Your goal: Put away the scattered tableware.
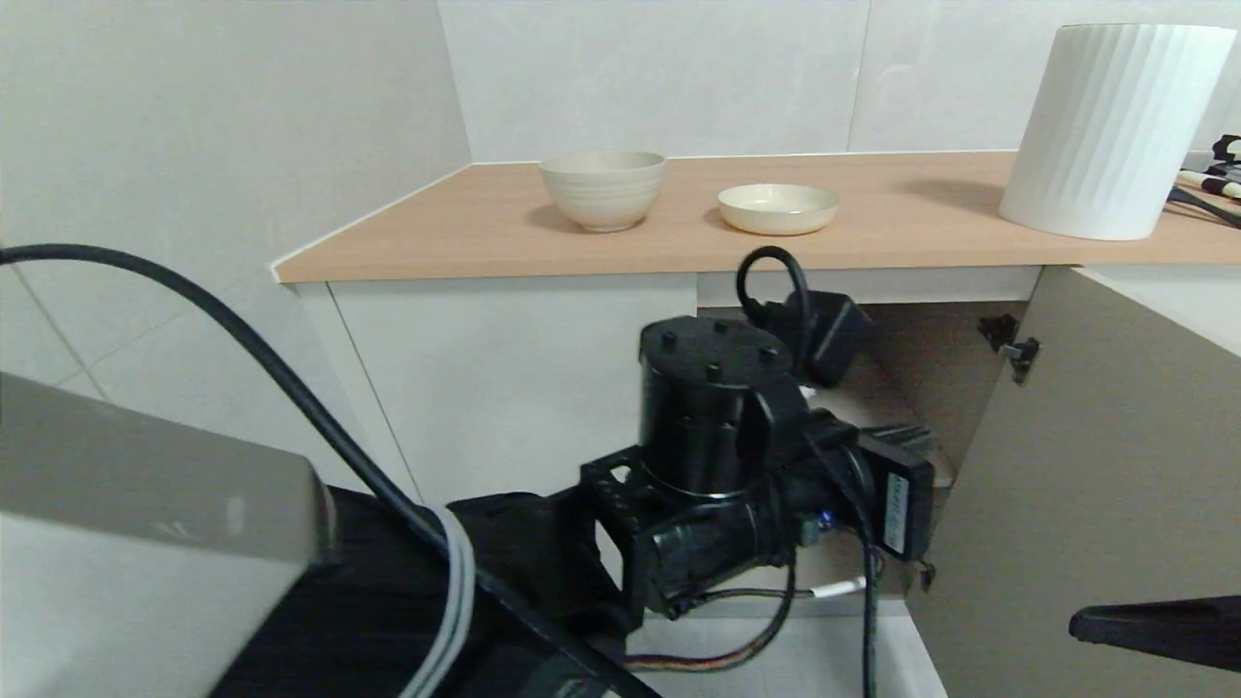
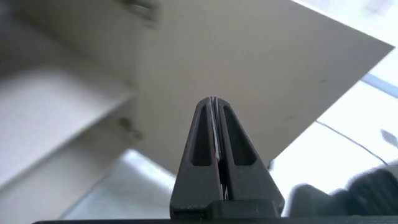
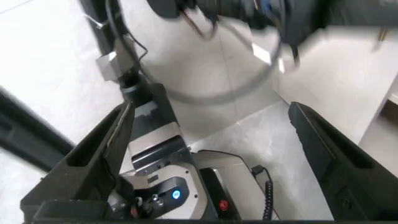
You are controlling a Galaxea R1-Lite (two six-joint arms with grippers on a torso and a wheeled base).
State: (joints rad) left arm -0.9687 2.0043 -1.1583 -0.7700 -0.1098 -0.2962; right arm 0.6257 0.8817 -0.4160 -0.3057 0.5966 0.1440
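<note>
While left gripper (image 2: 213,102) hangs, bowl (image 1: 602,189) (higher).

1 bowl (image 1: 602,189), 1 shallow dish (image 1: 778,208), 1 white ribbed container (image 1: 1115,131), 1 open cabinet door (image 1: 1096,475).

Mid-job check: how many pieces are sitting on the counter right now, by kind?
Deep bowl: 1
Shallow dish: 1
Ribbed white container: 1
Total: 3, not counting the cut-off small items at the counter edge, too unclear to tally.
</note>
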